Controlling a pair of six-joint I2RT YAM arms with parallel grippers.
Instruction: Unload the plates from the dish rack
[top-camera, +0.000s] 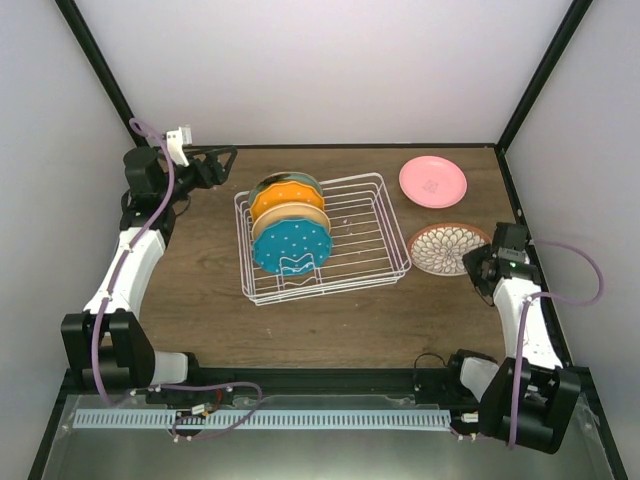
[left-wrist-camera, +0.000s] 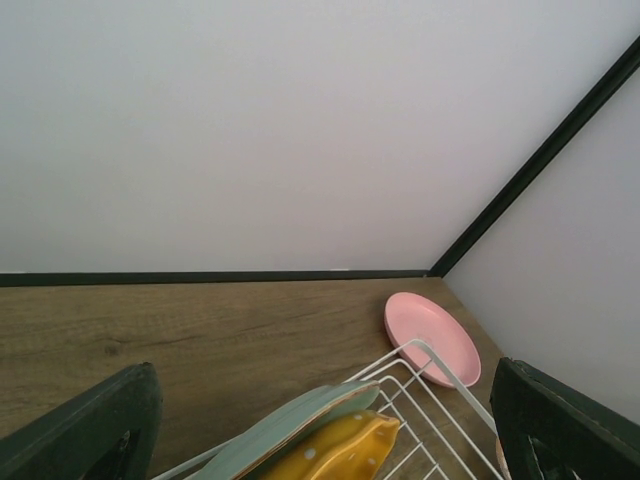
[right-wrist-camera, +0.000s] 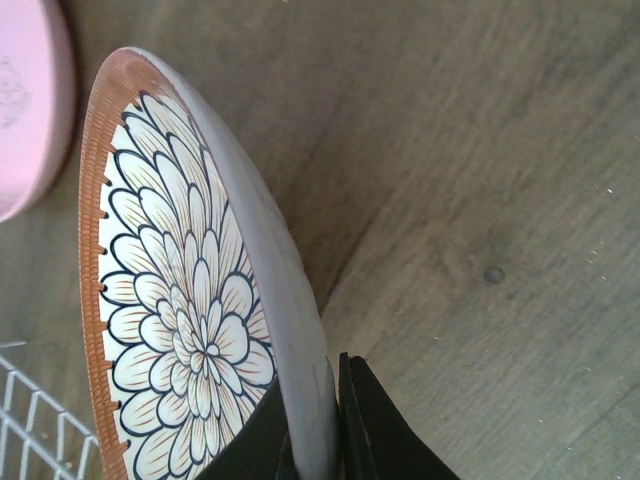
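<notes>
Pinching the brown-floral plate (top-camera: 445, 248) by its rim, the right gripper (top-camera: 482, 262) sits at the right side of the top view. The wrist camera backs that up: its black fingers (right-wrist-camera: 375, 430) are pressed onto the plate's edge, one on the patterned face, one on the plain underside. Whether that plate lies flat on the table (top-camera: 200, 300) or sits a touch off it, I cannot tell.

Just above it in the frame, the pink plate (top-camera: 433, 181) lies on the wood near the upper right corner of the tabletop, apart from the rack.

Centre of the picture now: the dish rack (top-camera: 360, 250), with four plates standing on edge in its left part. The sage green plate (top-camera: 290, 177) is at the back, then the scalloped orange plate (top-camera: 275, 198), the pale yellow-orange plate (top-camera: 295, 217), and the teal blue plate (top-camera: 290, 245) lowest in the frame.

Upper left, the left gripper (top-camera: 222, 160) hangs near the rack's far corner, not touching it. Its claw is spread wide, the dark fingers (left-wrist-camera: 95, 430) out at the two bottom corners of its wrist view.
</notes>
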